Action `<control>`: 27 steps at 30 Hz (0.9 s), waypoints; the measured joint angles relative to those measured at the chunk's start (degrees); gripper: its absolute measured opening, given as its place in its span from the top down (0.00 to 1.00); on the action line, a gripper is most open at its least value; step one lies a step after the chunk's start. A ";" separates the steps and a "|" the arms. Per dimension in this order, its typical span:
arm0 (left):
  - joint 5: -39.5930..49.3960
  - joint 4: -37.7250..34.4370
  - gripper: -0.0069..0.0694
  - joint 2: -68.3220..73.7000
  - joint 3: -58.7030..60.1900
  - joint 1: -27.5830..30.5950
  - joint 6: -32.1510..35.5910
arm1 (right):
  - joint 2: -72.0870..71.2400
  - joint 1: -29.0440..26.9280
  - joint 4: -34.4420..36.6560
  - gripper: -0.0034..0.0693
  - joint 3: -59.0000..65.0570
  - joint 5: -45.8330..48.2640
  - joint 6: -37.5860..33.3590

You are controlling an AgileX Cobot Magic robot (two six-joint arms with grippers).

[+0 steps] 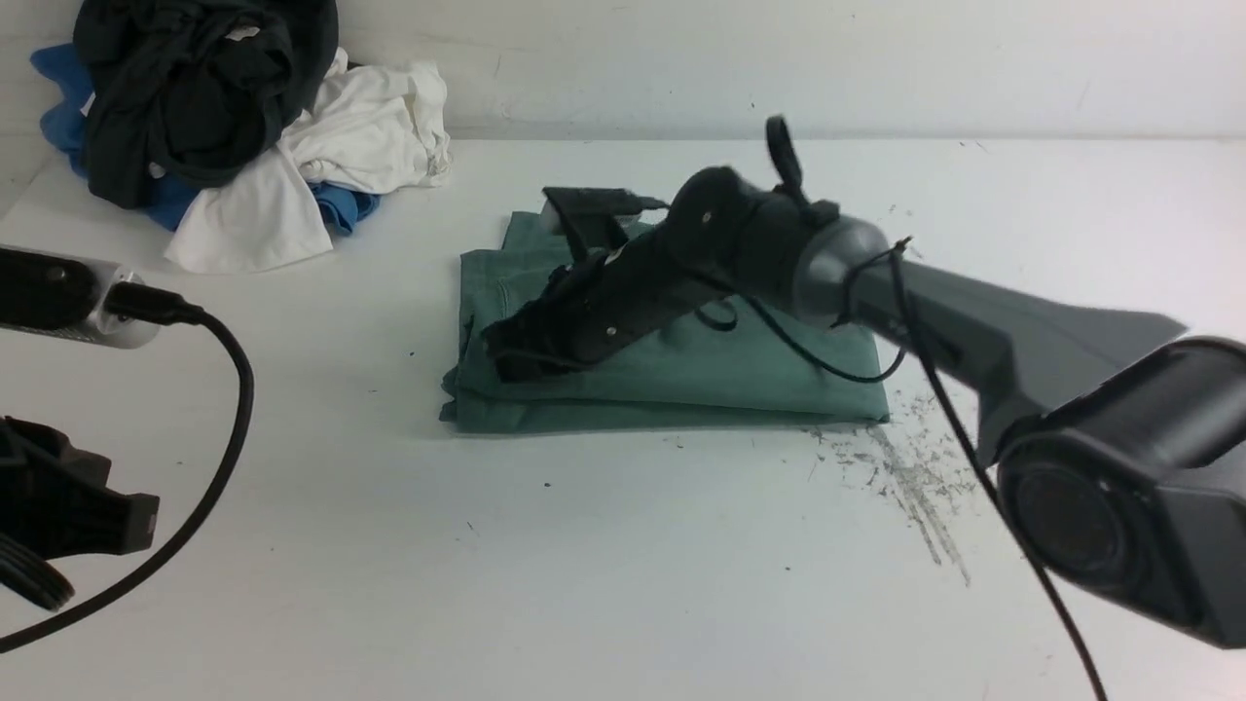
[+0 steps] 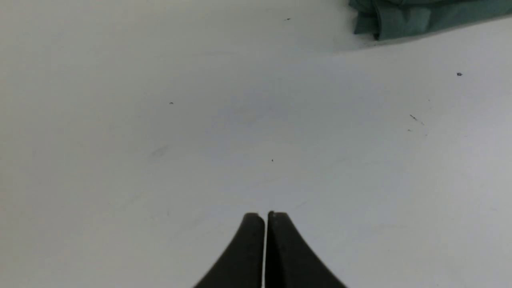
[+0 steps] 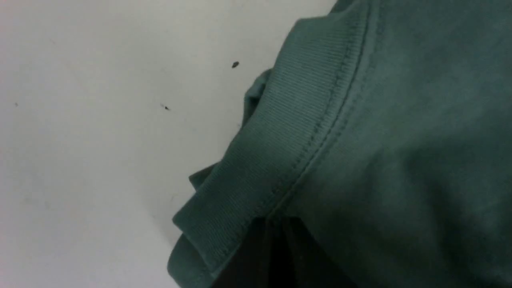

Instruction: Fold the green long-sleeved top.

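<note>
With its jaws closed, the right tool (image 1: 506, 355) is pressing on the folded green long-sleeved top (image 1: 681, 375), risking dragging the ribbed band (image 3: 280, 132) loose if it slides.

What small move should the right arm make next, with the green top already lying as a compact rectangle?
Probably lift the right gripper straight off the green top and draw back. Its jaws look shut against the ribbed band, whether pinching it I cannot tell. The top already lies stacked in layers with uneven edges, and the left gripper is shut, clear over the bare table.
</note>
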 joint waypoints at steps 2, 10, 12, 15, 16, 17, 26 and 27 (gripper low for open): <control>0.05 -0.04 0.92 0.00 0.00 0.00 0.04 | -0.10 1.25 -0.92 0.96 -0.52 -0.92 -2.22; 1.34 -0.04 0.92 0.00 0.00 0.00 0.18 | -7.14 -0.40 -23.36 0.97 -11.11 10.09 2.45; 1.34 -0.04 0.92 0.00 0.00 0.00 0.18 | -8.51 -1.58 -27.07 0.97 -12.63 12.06 4.20; 1.34 -0.04 0.92 0.00 0.00 0.00 0.18 | -9.05 -5.37 -32.91 0.97 -13.64 16.37 8.80; 1.29 -0.04 0.92 0.00 0.00 0.00 0.18 | -8.24 -6.48 -33.51 0.97 -13.64 17.39 9.50; 1.22 -0.04 0.92 0.00 0.00 0.00 0.18 | -7.62 -7.09 -33.82 0.97 -13.59 17.85 9.86; -1.21 -0.04 0.92 0.00 0.00 0.00 0.45 | 2.88 -12.06 -35.99 0.97 -12.82 14.07 10.14; -1.95 -0.12 0.92 0.00 0.00 0.00 0.45 | 2.94 -12.39 -35.92 0.97 -12.81 14.07 10.14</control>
